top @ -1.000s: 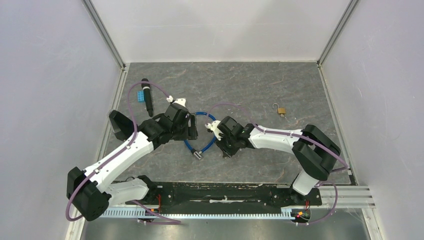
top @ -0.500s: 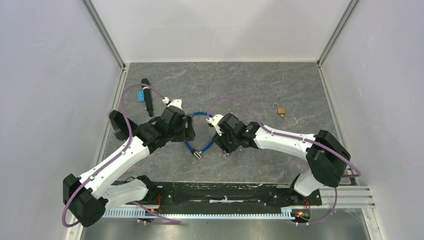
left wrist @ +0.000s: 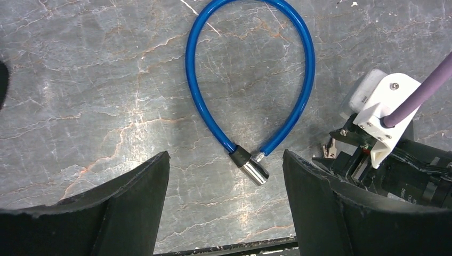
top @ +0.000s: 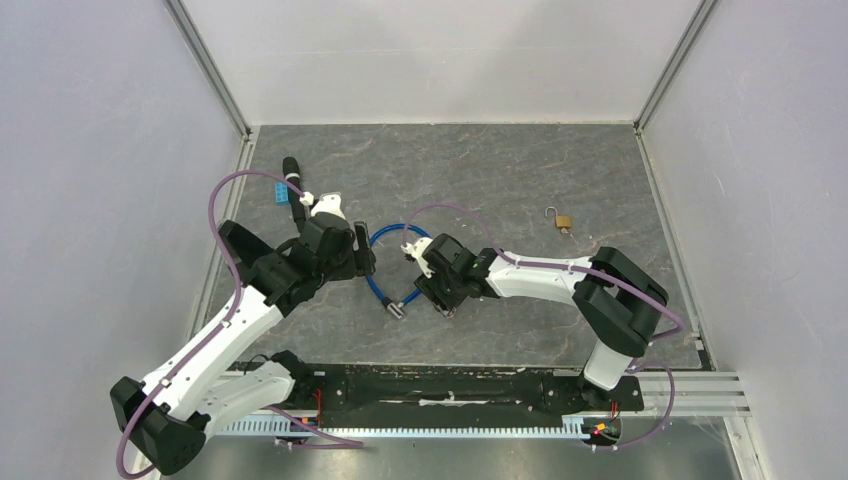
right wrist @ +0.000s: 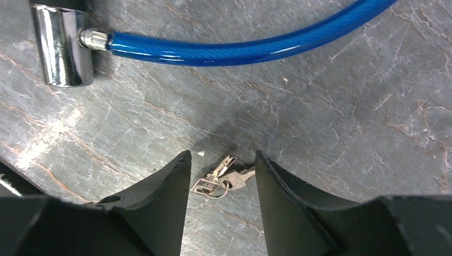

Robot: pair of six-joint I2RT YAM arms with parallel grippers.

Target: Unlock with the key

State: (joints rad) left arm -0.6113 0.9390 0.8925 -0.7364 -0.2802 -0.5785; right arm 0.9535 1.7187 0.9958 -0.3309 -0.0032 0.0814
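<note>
Near desk middle, toward near edge: key bunch flat between parted fingers of right gripper, unclamped. Just beside keys, chrome end of blue cable lock. Above loop, left gripper spread wide, holding nothing.

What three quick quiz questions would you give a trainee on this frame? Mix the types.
1. True or false: the right gripper is shut on the keys.
2. Fill in: the brass padlock lies on the ___ arm's side of the table.
3. Pick one: in the left wrist view, what lies between the fingers of the left gripper? A) the blue cable lock B) the brass padlock C) nothing

Key
1. False: the jaws stand apart, and the keys lie on the table between them.
2. right
3. A
</note>
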